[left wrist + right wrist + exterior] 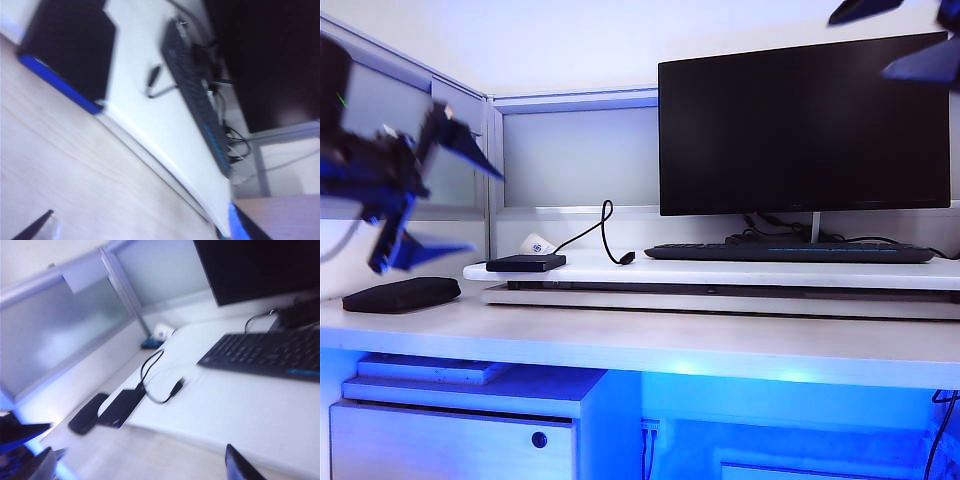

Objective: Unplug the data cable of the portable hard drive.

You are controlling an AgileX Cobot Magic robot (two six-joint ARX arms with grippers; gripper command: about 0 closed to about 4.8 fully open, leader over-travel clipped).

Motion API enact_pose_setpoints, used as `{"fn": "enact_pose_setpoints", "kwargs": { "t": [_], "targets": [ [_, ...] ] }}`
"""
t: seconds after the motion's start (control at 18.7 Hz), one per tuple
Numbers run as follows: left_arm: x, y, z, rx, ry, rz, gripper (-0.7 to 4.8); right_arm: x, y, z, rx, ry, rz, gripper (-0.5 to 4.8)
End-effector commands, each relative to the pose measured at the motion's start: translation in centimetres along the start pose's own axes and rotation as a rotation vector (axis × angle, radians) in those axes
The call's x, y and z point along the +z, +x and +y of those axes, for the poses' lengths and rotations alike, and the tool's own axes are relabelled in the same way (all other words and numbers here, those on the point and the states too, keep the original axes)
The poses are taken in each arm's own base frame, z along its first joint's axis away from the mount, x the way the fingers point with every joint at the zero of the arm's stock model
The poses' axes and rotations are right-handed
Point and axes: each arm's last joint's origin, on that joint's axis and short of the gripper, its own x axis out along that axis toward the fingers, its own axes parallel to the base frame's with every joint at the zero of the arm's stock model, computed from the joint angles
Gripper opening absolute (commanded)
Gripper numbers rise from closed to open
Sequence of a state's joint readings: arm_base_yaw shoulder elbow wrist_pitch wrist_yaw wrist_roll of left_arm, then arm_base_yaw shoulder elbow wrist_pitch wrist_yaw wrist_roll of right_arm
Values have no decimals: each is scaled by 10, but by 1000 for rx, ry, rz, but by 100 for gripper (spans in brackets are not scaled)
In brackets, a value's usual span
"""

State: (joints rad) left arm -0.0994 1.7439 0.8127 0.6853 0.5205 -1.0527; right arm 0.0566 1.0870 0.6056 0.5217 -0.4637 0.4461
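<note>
The portable hard drive point(525, 263) point(70, 45) point(122, 407) lies flat at the left end of a raised white board point(740, 270). The data cable point(605, 225) point(150, 372) rises from it in a loop. Its free USB plug point(627, 258) point(152, 77) point(176, 387) rests on the board. My left gripper point(485, 212) point(142, 227) hangs blurred in the air left of the drive, open and empty. Above the monitor, my right gripper point(860, 45) point(140, 467) is high at the upper right, open and empty.
A soft black pouch point(402, 293) point(87, 412) lies on the desk left of the board. A black keyboard point(790, 252) point(197, 100) point(265, 355) and a monitor point(805, 125) stand on the board's right part. A small white object point(535, 243) sits behind the drive.
</note>
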Motion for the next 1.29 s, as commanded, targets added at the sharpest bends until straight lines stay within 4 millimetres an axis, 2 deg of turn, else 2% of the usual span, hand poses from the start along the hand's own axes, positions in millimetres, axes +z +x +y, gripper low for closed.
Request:
{"fn": "enact_pose_setpoints", "kwargs": {
  "t": [0.05, 0.43, 0.64, 0.91, 1.13, 1.29],
  "targets": [
    [7, 18, 8, 0, -6, 9, 479, -1, 11, 0, 32, -22, -23, 436],
    [18, 54, 31, 26, -40, 22, 479, -8, 31, -6, 31, -8, 4, 436],
    [33, 74, 28, -3, -19, -5, 479, -4, 55, -3, 62, -11, 25, 436],
    [40, 88, 31, 4, -23, -5, 479, -5, 84, 1, 101, -19, 57, 436],
    [46, 102, 37, 9, -26, -3, 479, -5, 100, 8, 130, -19, 66, 436],
    [49, 110, 41, 22, -34, 3, 479, -5, 104, 9, 136, -21, 69, 435]
  ]
}}
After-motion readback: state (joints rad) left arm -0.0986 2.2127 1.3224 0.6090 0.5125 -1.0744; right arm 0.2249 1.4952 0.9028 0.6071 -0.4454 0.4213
